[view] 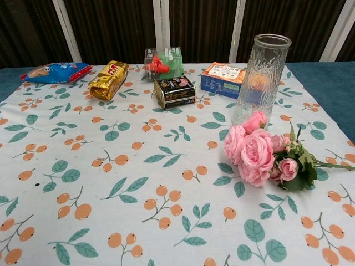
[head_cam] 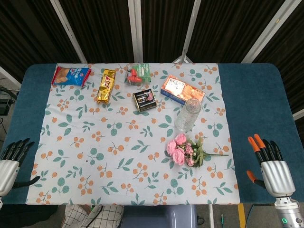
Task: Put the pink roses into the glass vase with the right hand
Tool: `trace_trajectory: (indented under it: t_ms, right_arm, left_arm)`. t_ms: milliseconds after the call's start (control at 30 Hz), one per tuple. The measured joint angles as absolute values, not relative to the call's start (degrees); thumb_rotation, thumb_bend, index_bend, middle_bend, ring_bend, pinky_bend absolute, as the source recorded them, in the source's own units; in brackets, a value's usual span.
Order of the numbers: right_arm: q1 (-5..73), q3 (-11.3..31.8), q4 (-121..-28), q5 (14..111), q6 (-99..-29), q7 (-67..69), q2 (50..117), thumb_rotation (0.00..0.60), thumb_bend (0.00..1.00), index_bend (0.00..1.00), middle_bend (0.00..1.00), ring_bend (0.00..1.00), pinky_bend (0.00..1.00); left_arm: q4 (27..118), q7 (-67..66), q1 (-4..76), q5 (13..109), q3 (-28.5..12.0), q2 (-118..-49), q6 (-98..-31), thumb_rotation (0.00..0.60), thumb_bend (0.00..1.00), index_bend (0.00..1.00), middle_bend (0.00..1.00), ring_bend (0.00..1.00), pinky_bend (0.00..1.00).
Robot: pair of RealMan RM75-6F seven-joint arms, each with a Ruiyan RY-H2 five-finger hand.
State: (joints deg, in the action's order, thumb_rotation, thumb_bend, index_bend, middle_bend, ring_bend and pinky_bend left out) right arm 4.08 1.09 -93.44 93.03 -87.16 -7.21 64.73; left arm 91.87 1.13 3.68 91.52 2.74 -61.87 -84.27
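At the table's right edge, right hand (head_cam: 274, 164) released (fingers spread), pink roses (head_cam: 183, 150) lying near upright glass vase (head_cam: 187, 115)

Left hand (head_cam: 10, 164) and right hand (head_cam: 271, 166) hover above table height at either side — fingers extended, spread, holding nothing.

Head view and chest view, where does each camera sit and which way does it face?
Head view: high above the near edge, looking steeply down on the table; left hand and right hand show at the bottom corners.
Chest view: low at the near edge, looking across the cloth; no hands show.
Shared: roses, vase and the snack packs behind.
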Motion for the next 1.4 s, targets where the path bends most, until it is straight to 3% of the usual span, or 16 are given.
trace_trajectory:
  t_ms: [533,833,1400]
  right_arm:
    - [3.9,0.6,-95.1,93.6,-87.3,-6.8,64.7,0.600,0.28,0.00,0.00,0.00,0.00]
    - [5.5,0.0,-100.2,92.2,-82.0,-9.1,65.6,0.600,0.28,0.00,0.00,0.00,0.00]
    - [15.7,5.1,-100.5,81.9,-67.1,-22.2,80.9,0.600,0.28,0.00,0.00,0.00,0.00]
  left_arm:
    - [91.6,1.1,3.4,91.6,2.4,-62.2,-85.3,0.600,0.00,0.00,0.00,0.00,0.00]
    - [91.3,2.1,3.4,91.9,2.4,-62.1,-85.6,0.600,0.00,0.00,0.00,0.00,0.00]
    - [91.4,4.7,3.3,91.6,2.8,-61.2,-85.0,0.600,0.00,0.00,0.00,0.00,0.00]
